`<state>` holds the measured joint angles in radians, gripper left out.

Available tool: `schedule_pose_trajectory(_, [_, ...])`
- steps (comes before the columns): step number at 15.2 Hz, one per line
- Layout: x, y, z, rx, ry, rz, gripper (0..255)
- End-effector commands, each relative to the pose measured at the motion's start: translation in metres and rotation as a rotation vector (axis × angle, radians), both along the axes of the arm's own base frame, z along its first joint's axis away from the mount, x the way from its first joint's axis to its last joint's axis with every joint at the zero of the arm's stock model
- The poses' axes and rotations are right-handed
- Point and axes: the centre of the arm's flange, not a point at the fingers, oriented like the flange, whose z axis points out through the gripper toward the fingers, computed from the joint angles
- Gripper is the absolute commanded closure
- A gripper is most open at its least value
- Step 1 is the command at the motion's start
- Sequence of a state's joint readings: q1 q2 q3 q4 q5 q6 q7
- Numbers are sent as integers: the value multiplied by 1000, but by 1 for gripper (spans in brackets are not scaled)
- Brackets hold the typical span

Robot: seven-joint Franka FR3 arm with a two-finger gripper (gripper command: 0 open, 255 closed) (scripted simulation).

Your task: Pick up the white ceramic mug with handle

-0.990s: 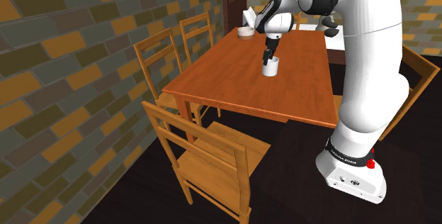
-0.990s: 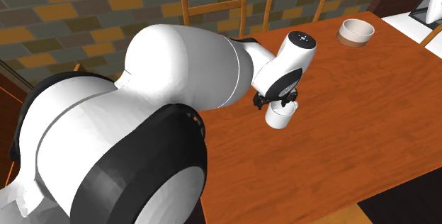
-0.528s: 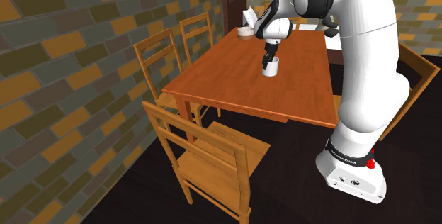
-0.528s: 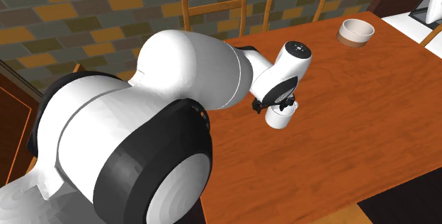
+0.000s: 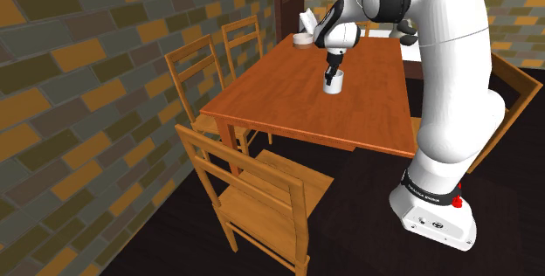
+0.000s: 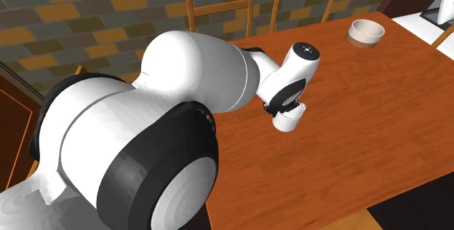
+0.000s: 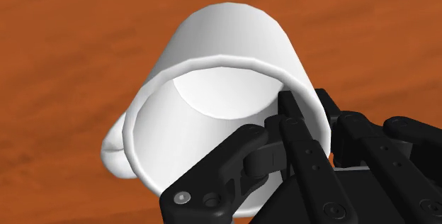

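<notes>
One gripper (image 7: 304,101), clamped on the white mug (image 7: 227,52). In the wrist view we see its black fingers (image 7: 289,127) pinching the mug wall, one inside the rim and one outside. The handle (image 7: 113,148) sticks out on the side of the mug away from the fingers. The mug stands upright on the table.

Shoulder view: the gripper (image 5: 333,70) points down into the mug (image 5: 333,85), which is on the near half of the wooden table (image 5: 297,108). A bowl (image 5: 303,40) sits at 11 o'clock from the mug, well apart, near the far edge. Two chairs (image 5: 196,65) stand along the table's 9 o'clock side, and a third chair (image 5: 253,187) at its 7 o'clock corner. The white arm (image 5: 445,82) rises at 3 o'clock and its stand (image 5: 434,217) is at 5 o'clock. A brick wall (image 5: 79,73) runs behind the chairs.

Second exterior view: the mug (image 6: 287,121) stands upright on the table under the gripper (image 6: 289,108). The bowl (image 6: 365,32) is at 1 o'clock from it, and the table (image 6: 364,134) spreads toward 3 o'clock.
</notes>
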<state>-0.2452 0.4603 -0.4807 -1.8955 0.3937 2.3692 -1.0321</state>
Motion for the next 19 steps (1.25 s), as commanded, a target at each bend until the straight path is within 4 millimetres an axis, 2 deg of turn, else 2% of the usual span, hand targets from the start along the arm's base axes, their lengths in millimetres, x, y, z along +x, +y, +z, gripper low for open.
schedule_pose_trajectory(1, [0,0,0,0,0,0,255])
schedule_pose_trajectory(2, [0,0,0,0,0,0,255])
schedule_pose_trajectory(17, [0,0,79,0,0,0,255])
schedule_pose_trajectory(19, [0,0,80,0,0,0,255])
